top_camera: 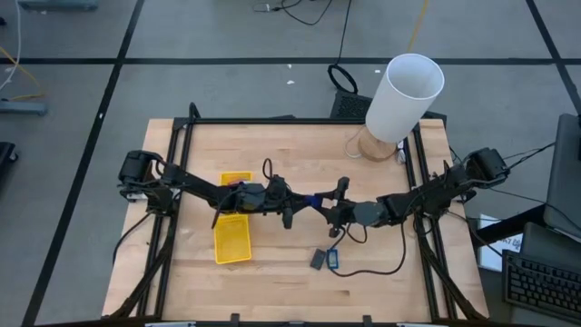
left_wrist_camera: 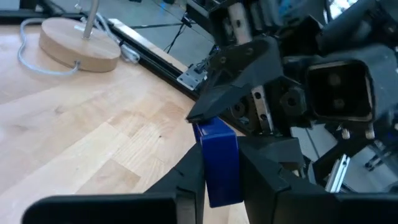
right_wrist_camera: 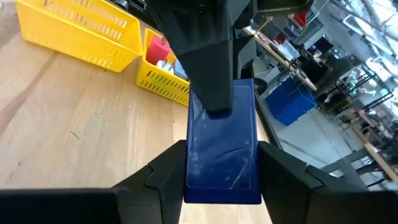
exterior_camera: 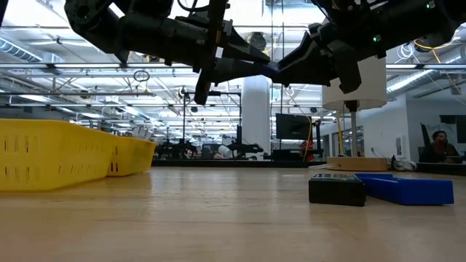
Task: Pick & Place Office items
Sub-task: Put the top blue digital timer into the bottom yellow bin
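Observation:
A blue flat rectangle (top_camera: 313,200) hangs in the air over the table's middle, between my two grippers. My left gripper (top_camera: 298,203) reaches it from the left and my right gripper (top_camera: 334,211) from the right; both are shut on it. A dark grey rectangle (top_camera: 318,259) and a second blue one (top_camera: 333,258) lie flat on the table side by side near the front; in the low view they are the grey block (exterior_camera: 336,189) and the blue slab (exterior_camera: 411,189). Red and blue pieces (right_wrist_camera: 161,50) lie in the yellow tray's small compartment. My left gripper (left_wrist_camera: 221,186) pinches one end of the blue rectangle (left_wrist_camera: 217,168) between its two fingers (left_wrist_camera: 186,180), coming level from the table's left. The piece is lifted clear of the table. My right gripper (right_wrist_camera: 221,186) pinches the other end of the blue rectangle (right_wrist_camera: 224,162) by its two long edges, one finger (right_wrist_camera: 161,168) on each side, coming level from the table's right. The flat piece juts forward from the fingers, and the left gripper's fingers cover its far end (right_wrist_camera: 214,99).
The long yellow two-compartment tray (top_camera: 233,227) lies left of centre under my left arm. A big white cylinder (top_camera: 404,95) stands on a round wooden base (top_camera: 377,145) at the far right, with a cord (left_wrist_camera: 37,62). A black cable (top_camera: 381,268) loops across the table's right front.

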### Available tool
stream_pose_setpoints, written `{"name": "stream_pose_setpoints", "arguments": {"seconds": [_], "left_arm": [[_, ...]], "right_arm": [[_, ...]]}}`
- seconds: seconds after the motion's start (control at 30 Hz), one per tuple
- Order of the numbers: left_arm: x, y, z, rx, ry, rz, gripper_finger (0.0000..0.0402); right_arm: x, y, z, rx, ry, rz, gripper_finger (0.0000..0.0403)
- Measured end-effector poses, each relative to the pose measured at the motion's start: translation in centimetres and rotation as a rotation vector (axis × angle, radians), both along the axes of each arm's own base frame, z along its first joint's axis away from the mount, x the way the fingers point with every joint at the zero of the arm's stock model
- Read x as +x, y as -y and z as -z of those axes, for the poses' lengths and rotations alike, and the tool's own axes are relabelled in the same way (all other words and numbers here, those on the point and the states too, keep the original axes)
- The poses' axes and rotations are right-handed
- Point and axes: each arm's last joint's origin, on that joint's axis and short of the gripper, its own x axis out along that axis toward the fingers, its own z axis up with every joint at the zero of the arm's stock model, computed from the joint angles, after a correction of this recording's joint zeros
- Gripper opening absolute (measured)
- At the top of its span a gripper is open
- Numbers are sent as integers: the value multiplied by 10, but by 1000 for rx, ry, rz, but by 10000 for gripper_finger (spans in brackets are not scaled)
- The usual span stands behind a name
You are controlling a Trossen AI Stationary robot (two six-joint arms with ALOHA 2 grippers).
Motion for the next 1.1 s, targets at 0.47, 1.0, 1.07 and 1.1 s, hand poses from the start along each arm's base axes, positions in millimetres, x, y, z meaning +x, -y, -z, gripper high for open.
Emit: {"name": "stream_pose_setpoints", "arguments": {"seconds": [0.47,1.0,1.07,1.1], "left_arm": [[-24,4,-26,171,39,24,61],[-142,21,-33,271,141,82,60],[-155,24,-31,288,146,124,60],[-161,26,-29,292,143,143,60]], "right_arm": [[-27,8,-34,342,111,59,236],[-90,30,-35,500,295,-11,229],[-94,34,-32,504,355,-18,229],[-96,35,-28,503,375,-23,230]]}}
